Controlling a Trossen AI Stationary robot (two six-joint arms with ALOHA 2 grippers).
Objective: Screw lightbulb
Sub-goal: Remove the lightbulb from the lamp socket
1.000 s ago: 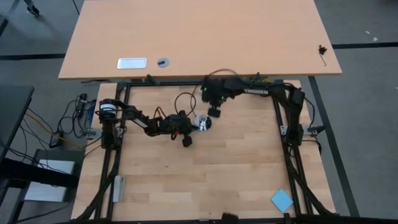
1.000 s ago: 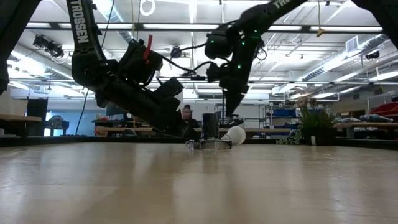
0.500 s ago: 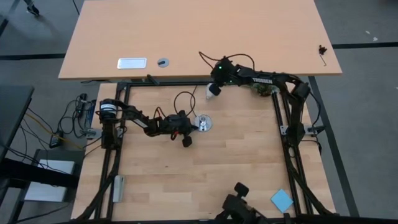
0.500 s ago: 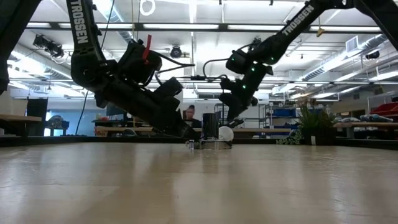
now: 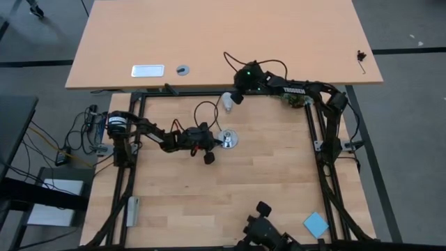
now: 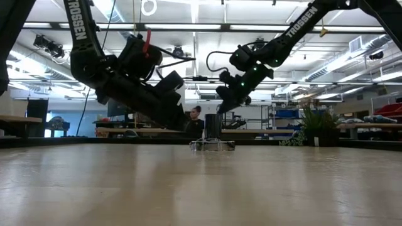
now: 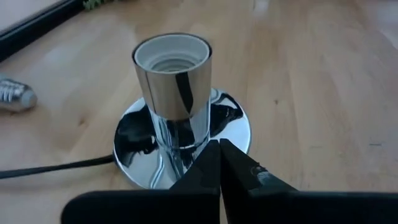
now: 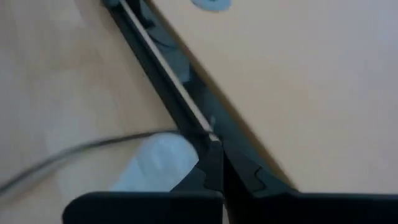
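The right gripper [image 5: 235,98], fingers fully together, hovered near the lightbulb [image 5: 226,102] at upper centre without holding it. It could roll off. The left gripper [image 5: 212,141] pinched the socket base [image 5: 228,139].

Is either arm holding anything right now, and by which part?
Nothing is held. The right gripper has its jaws shut on nothing, with the lightbulb beside them. The left gripper is shut too, by the socket base.

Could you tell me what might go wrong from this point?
The right hand is shut beside the lightbulb, not around it; a nudge could roll the bulb away along the frame rail. The left hand is shut at the socket base, not gripping it, so the socket may shift.
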